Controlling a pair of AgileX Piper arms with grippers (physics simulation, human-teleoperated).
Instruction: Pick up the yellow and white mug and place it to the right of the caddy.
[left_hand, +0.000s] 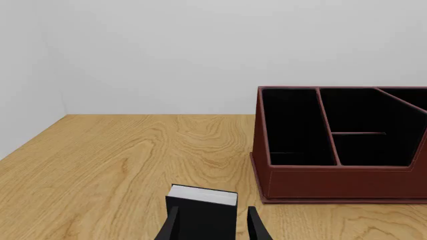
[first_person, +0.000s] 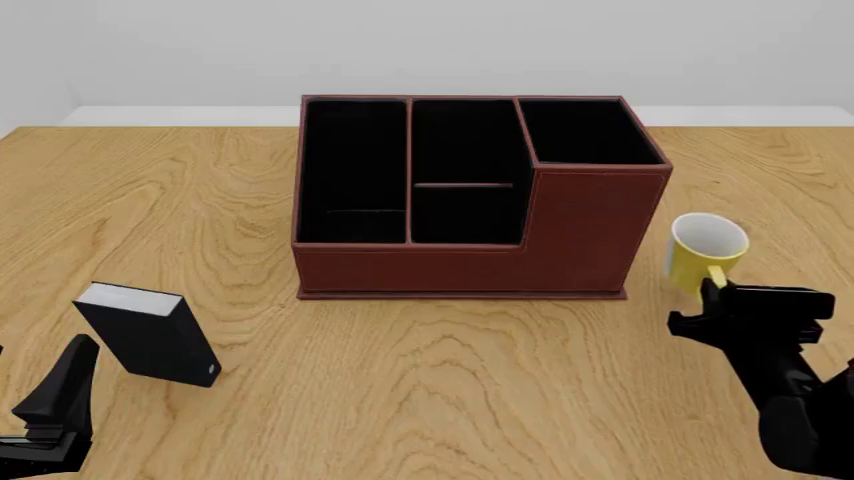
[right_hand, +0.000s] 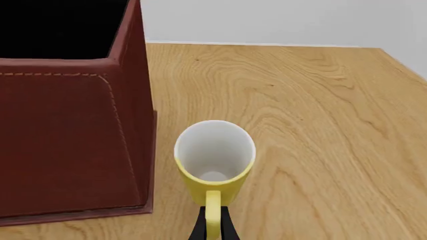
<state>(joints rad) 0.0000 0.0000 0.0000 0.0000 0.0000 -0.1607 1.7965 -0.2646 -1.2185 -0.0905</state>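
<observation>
The yellow and white mug (right_hand: 213, 160) is upright just to the right of the reddish-brown caddy (right_hand: 73, 135), a small gap from its right wall. Its handle points back toward my right gripper (right_hand: 213, 227), whose fingers are pressed against both sides of the handle, shut on it. From the front, the mug (first_person: 707, 250) sits beside the caddy's (first_person: 481, 250) taller section, with my right gripper (first_person: 727, 300) just below it. Whether the mug rests on the table or hangs slightly above it I cannot tell. My left gripper (first_person: 54, 410) is open at the near left.
A small black box with a white top (first_person: 147, 335) leans on the table just ahead of my left gripper (left_hand: 213, 231), seen between its open fingers as the black box (left_hand: 201, 212). The caddy (left_hand: 340, 145) stands to that box's right. A white wall backs the table.
</observation>
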